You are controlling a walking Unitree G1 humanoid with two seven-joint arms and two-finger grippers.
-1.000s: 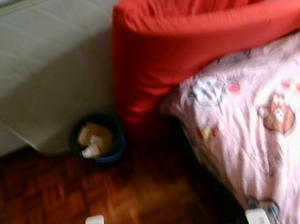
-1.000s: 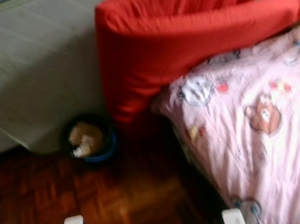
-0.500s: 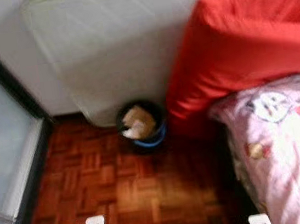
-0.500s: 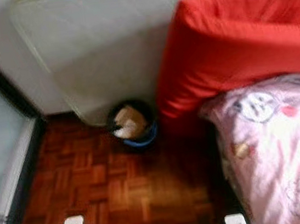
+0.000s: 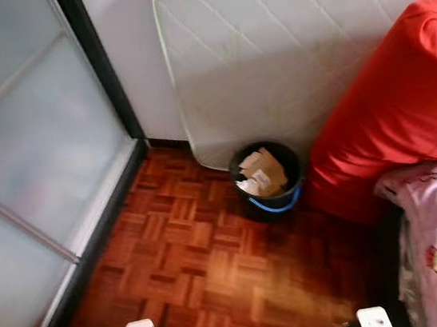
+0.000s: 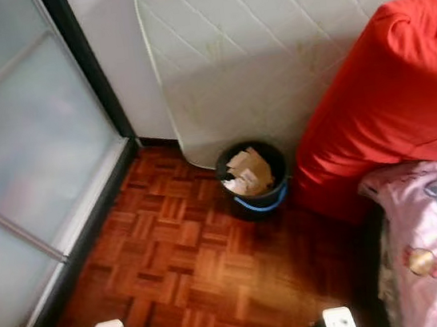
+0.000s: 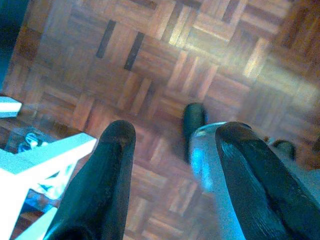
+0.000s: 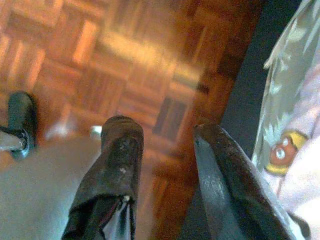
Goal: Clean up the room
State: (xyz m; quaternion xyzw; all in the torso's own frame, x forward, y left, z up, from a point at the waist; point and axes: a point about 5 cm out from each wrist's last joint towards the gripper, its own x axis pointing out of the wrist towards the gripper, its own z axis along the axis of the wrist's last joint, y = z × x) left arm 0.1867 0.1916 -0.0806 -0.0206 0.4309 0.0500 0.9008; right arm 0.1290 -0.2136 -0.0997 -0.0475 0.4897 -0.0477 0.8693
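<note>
Claws both hang low and empty, left claw and right claw spread over the floor; searching step, likely; bin of scraps sits against the mattress, beside the red cushion; next: approach, find litter.

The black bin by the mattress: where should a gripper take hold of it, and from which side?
Probably the front rim of the black bin, reached from above on the open parquet floor side. The white mattress stands behind it and the red cushion crowds its right; paper fills the middle.
</note>
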